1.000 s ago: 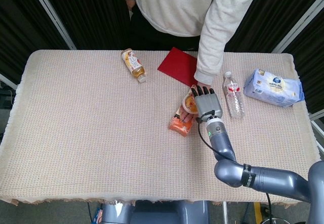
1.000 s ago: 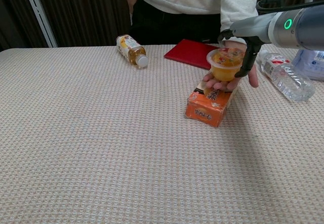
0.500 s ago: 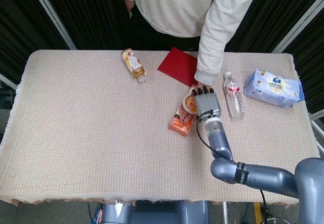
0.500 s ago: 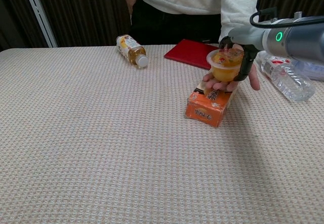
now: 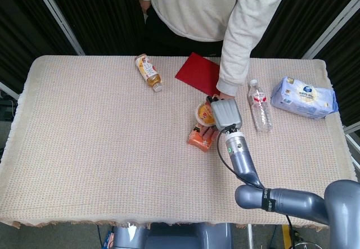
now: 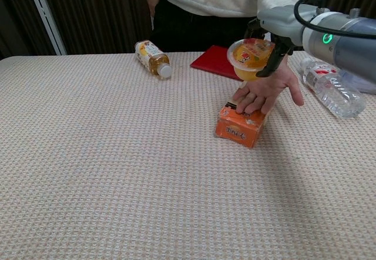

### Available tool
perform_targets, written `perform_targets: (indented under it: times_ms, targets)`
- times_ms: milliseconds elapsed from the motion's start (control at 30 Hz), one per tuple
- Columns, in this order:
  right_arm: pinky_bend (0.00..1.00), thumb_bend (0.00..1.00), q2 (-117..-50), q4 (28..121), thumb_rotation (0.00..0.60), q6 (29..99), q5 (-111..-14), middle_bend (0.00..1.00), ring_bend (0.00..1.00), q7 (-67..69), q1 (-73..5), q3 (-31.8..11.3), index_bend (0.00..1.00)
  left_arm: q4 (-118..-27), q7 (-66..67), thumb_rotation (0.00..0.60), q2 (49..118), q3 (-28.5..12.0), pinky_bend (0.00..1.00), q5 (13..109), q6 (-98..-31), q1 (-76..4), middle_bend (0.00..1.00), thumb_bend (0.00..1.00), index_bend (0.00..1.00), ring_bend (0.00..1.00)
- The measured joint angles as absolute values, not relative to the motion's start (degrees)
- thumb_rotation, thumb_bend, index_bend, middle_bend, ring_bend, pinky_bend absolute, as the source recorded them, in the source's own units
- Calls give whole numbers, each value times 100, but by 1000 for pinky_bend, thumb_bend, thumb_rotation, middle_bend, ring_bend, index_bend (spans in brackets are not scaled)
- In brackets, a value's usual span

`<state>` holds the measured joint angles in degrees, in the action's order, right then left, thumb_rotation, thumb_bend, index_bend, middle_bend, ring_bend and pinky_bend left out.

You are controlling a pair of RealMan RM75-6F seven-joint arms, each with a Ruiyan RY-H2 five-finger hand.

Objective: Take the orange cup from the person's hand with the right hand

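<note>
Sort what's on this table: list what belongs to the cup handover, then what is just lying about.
Job in hand:
orange cup, held by the right hand
person's hand, open beneath the cup

Lying about:
orange box
red folder
tea bottle
water bottle
blue-white packet

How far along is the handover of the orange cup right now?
Nearly done. The right hand grips the orange cup and holds it clear above the person's hand, which lies open, palm up, over the orange box with nothing in it. All that seems left is carrying the cup away from the person; no set-down spot shows.
</note>
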<state>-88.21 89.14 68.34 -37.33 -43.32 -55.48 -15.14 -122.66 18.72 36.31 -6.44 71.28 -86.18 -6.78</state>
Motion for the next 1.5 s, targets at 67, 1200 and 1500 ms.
perform_targets:
  times_ms: [67, 1200, 1500]
  targets:
    - [567, 273, -8687, 9163, 600, 6921, -3800, 600, 509, -4308, -5450, -1480, 668, -12272, 1880, 600, 3634, -642, 0, 7139, -8626, -678, 0, 153, 7, 0]
    - [28, 133, -7383, 10489, 600, 7197, -6128, 0, 0, -2356, -2777, 513, 101, -12452, 2063, 600, 3689, -565, 0, 7556, -8968, -530, 0, 152, 3, 0]
    - [0, 111, -7318, 10388, 600, 7024, -6302, 0, 0, -2436, -2719, 526, 30, -12438, 2011, 600, 3688, -571, 0, 7582, -8983, -519, 0, 152, 2, 0]
